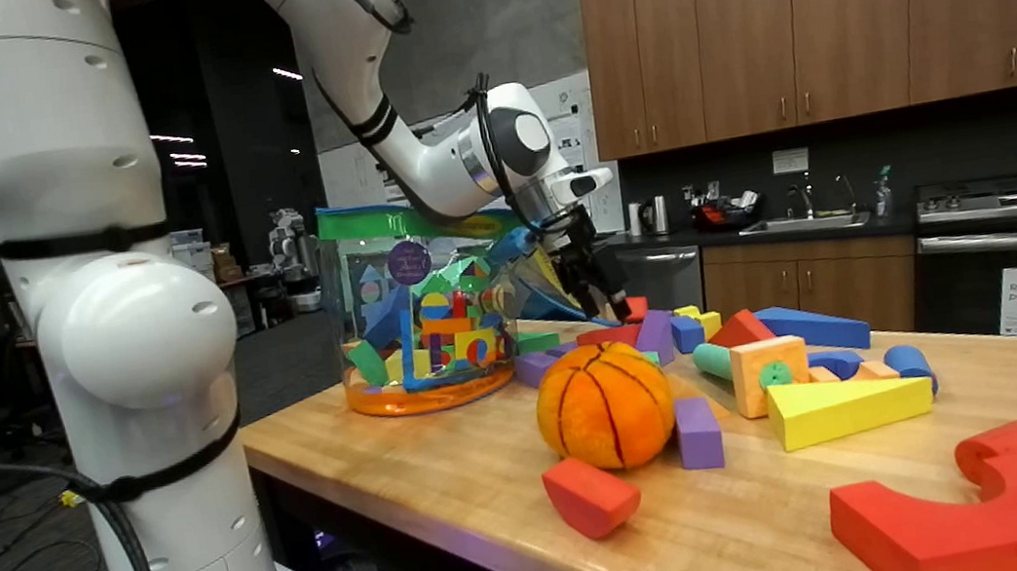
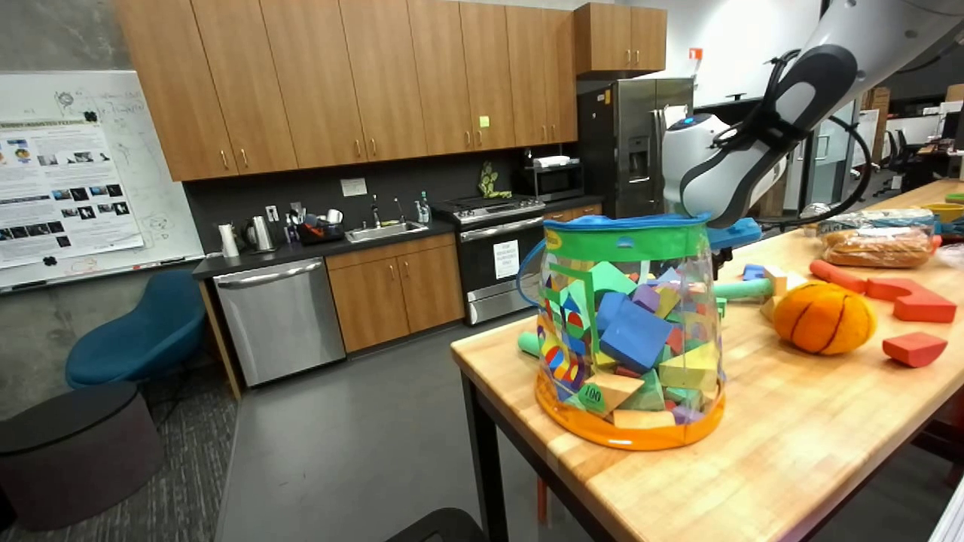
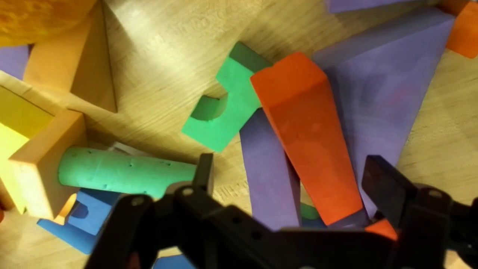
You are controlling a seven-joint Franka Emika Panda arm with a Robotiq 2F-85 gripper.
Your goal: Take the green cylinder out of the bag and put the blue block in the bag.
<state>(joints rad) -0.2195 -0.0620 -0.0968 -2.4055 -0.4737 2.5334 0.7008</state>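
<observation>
The clear bag with green trim [image 1: 363,223] [image 2: 629,242] stands upright on the table, with colourful blocks inside. A blue block [image 2: 636,336] shows through its wall. A green cylinder [image 1: 713,361] [image 2: 742,290] [image 3: 127,170] lies on the table outside the bag, beside a tan block. A second green cylinder end [image 2: 529,344] shows beside the bag. Loose blue blocks lie on the table, including a small one [image 1: 687,332] and a notched one [image 3: 87,218]. My gripper [image 1: 604,304] [image 3: 290,163] is open and empty beside the bag, above a red-orange block [image 3: 310,138] and purple blocks. In an exterior view, the bag mostly hides it.
An orange ball [image 1: 605,405] [image 2: 825,318] sits in front of the block pile. A yellow wedge [image 1: 847,408], a red half-round [image 1: 592,497] and a red arch [image 1: 992,522] lie nearby. Bread packages [image 2: 877,248] lie farther along the table [image 2: 783,421].
</observation>
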